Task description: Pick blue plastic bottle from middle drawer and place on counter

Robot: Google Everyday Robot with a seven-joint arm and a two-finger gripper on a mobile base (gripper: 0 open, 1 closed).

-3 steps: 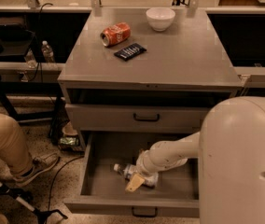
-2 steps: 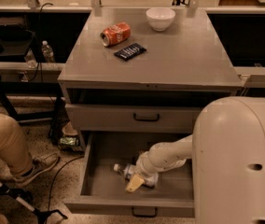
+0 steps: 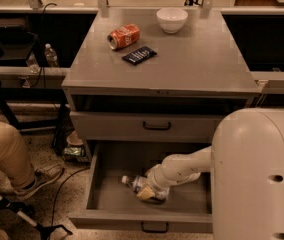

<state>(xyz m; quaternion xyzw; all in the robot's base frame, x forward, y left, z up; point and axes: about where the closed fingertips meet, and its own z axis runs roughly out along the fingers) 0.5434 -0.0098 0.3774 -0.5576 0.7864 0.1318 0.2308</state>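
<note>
Slippage looms: blue plastic bottle (image 3: pixel 132 183) lies under the claw (image 3: pixel 150 193) in the middle drawer (image 3: pixel 113 203), and I cannot tell its hold, so lifting could drop it.

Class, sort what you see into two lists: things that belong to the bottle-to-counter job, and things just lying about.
Belong to the job: blue plastic bottle, lying in the open middle drawer; gripper, down in that drawer at the bottle; counter.

Just lying about: red soda can, black packet and white bowl on the counter; small clear bottle off to the left.
</note>
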